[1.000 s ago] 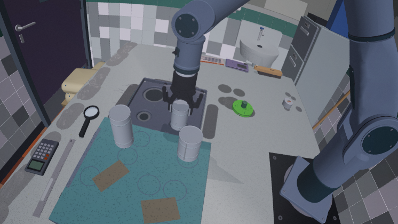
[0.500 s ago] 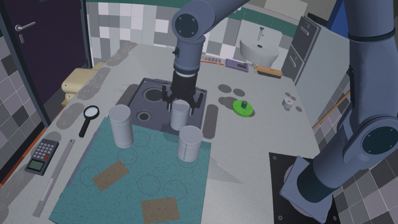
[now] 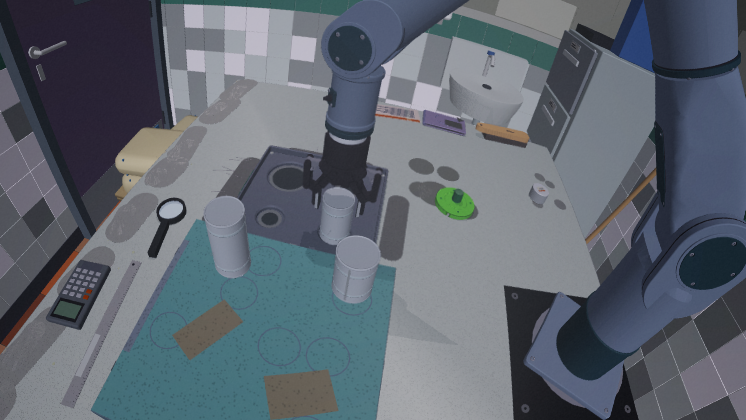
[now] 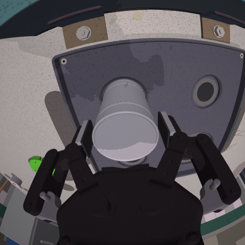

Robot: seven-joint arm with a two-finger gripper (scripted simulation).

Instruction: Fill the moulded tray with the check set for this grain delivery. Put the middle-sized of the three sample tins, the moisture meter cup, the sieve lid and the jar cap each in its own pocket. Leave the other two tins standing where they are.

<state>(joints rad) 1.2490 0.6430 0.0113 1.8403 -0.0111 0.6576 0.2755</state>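
Observation:
A grey sample tin [image 3: 338,215] [image 4: 125,119] stands upright in a near pocket of the dark moulded tray [image 3: 313,198] [image 4: 164,93]. My gripper [image 3: 339,195] [image 4: 125,131] is open around the tin's top and holds nothing. Two other grey tins stand on the teal mat: a tall one [image 3: 226,236] to the left and a shorter, wider one [image 3: 356,268] in front of the tray. A green sieve lid [image 3: 456,202] [image 4: 37,163] lies right of the tray. A small white cup or cap [image 3: 539,193] [image 4: 16,180] sits further right.
The tray has a large empty pocket [image 3: 288,177] at the back left and a small one [image 3: 270,217] [image 4: 206,91] at the front left. A magnifier [image 3: 166,224], calculator [image 3: 78,293] and ruler [image 3: 102,334] lie left of the teal mat [image 3: 250,323].

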